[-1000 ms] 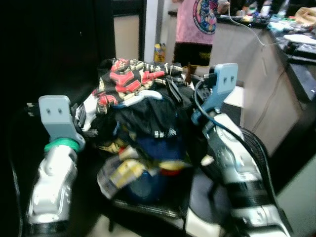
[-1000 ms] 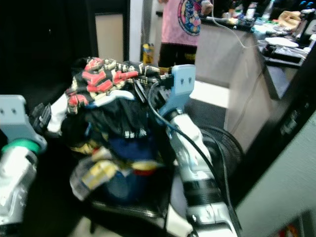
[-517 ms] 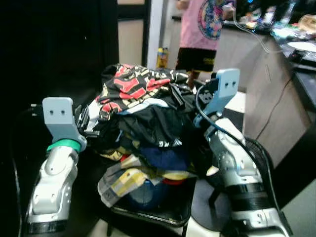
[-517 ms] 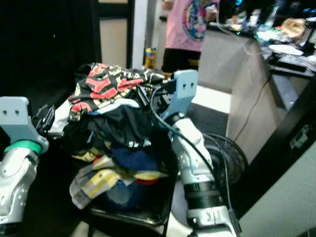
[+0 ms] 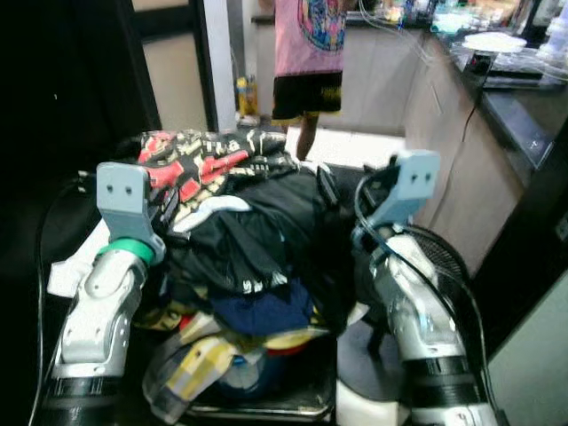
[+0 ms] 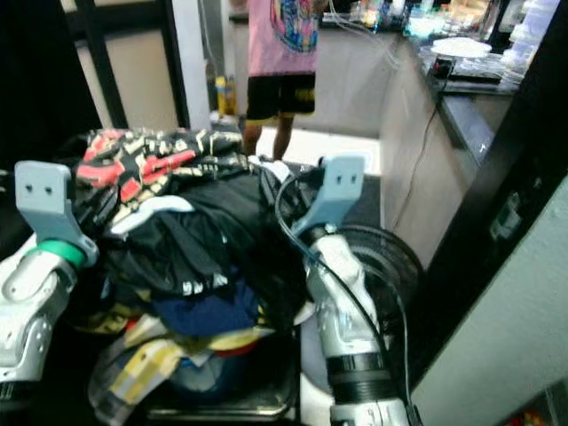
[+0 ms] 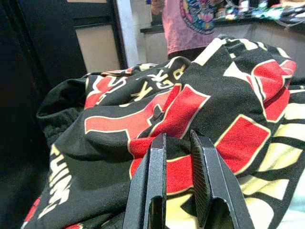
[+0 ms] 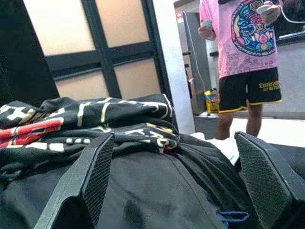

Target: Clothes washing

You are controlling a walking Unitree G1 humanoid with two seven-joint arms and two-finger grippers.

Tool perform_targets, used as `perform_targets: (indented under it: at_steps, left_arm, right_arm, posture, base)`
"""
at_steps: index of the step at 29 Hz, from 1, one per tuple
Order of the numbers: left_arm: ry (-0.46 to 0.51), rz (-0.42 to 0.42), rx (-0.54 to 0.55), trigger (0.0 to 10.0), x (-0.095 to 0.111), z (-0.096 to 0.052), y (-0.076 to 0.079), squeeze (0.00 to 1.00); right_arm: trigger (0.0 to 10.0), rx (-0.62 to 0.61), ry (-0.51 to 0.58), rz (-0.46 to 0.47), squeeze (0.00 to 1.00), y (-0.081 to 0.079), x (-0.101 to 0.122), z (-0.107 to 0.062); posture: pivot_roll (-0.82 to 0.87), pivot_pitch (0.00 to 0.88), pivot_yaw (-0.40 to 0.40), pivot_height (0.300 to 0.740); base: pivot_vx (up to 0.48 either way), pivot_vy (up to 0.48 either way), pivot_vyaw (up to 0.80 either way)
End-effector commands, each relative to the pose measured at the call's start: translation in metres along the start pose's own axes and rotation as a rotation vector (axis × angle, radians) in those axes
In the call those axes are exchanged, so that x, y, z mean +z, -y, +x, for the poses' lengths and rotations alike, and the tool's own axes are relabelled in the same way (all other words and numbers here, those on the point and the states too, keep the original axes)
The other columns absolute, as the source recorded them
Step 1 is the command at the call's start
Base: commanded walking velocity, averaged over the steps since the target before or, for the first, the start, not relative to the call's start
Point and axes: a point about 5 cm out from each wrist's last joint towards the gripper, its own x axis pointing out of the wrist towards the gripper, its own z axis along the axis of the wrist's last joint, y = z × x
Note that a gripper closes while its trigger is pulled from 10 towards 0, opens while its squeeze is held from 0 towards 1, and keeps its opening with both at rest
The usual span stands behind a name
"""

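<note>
Hugging clothes pile [image 5: 240, 240] | left fingers [image 7: 157, 191] nearly clenched against patterned shirt [image 7: 200, 119] | right fingers [image 8: 97, 176] spread wide

A dark wall [image 5: 53, 71] with black frames and tan panels [image 8: 90, 52] stands on the left, and a white post [image 5: 216, 62] rises beside it. Far back a person in a pink shirt [image 5: 311, 31] and black shorts stands on a pale floor [image 5: 351, 146], with a small yellow bottle [image 5: 241, 93] near their feet. On the right runs a long counter [image 5: 497, 98] with a dark top, a white plate [image 5: 494, 42] and thin cords hanging down its tan side
</note>
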Motion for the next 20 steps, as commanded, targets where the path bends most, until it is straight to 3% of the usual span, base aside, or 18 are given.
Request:
perform_targets:
  at_steps: [1, 9, 14, 20]
  left_arm:
    - [-0.029, -0.004, -0.015, 10.0, -0.005, 0.001, 0.0, 0.0]
    - [-0.039, -0.012, -0.005, 10.0, -0.01, 0.003, 0.007, 0.0]
    - [-0.056, 0.043, -0.003, 10.0, -0.01, 0.002, 0.01, 0.0]
    - [-0.051, 0.077, 0.012, 10.0, -0.005, 0.003, 0.004, 0.0]
  right_arm:
    - [10.0, -0.025, 0.009, -0.001, 0.0, 0.003, -0.001, -0.004]
    - [10.0, -0.041, 0.004, -0.037, 0.0, 0.013, 0.002, -0.008]
    - [10.0, -0.019, 0.002, -0.046, 0.0, 0.019, 0.007, 0.003]
    - [10.0, 0.005, -0.004, 0.009, 0.0, 0.02, 0.006, 0.014]
  posture:
    - [0.04, 0.0, 0.181, 0.74]
    - [0.02, 0.0, 0.131, 0.74]
    - [0.02, 0.0, 0.096, 0.74]
    - [0.01, 0.0, 0.067, 0.74]
  base:
    - [0.244, 0.0, 0.0]
    - [0.0, 0.0, 0.0]
    - [0.0, 0.0, 0.0]
    - [0.0, 0.0, 0.0]
